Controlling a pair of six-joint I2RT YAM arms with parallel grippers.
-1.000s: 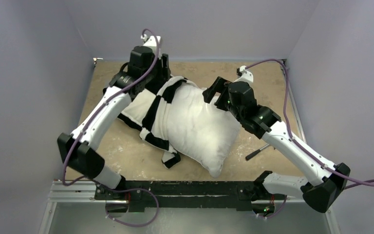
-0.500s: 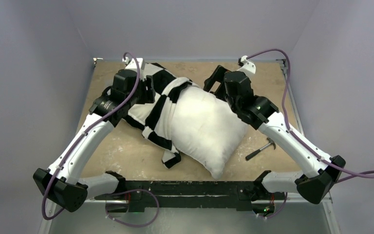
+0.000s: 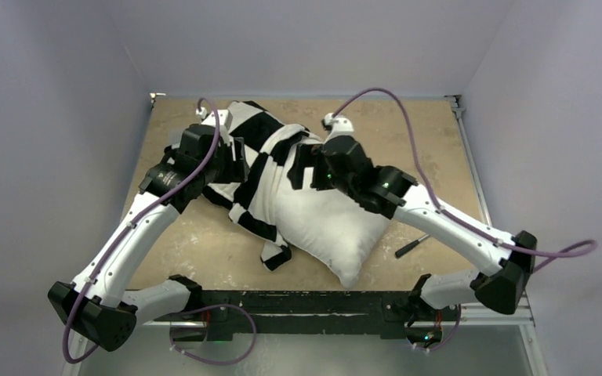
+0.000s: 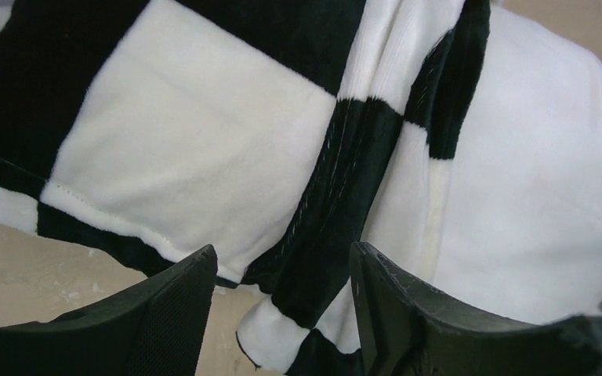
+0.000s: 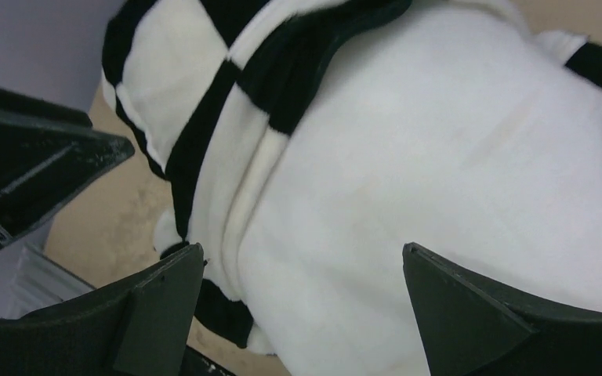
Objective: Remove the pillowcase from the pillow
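Two grippers are working over one pillow (image 3: 325,223) and one pillowcase (image 3: 257,157). The pillow is lying slantwise across the middle of the table (image 3: 196,251), one corner pointing at the near edge. The checkered pillowcase is bunched over only its far-left end, leaving most of the white cushion bare. The left gripper (image 4: 282,262) is hovering just above the bunched cloth with its fingers apart and nothing between them, probably lining up a fresh pinch so it can drag the cover rightward over the cushion. The right gripper (image 5: 302,251) is hanging spread wide over the bare pillow beside the cover's hem, seemingly placed to pin the cushion down. One small dark tool (image 3: 411,245) is lying near the right edge, apart from everything.
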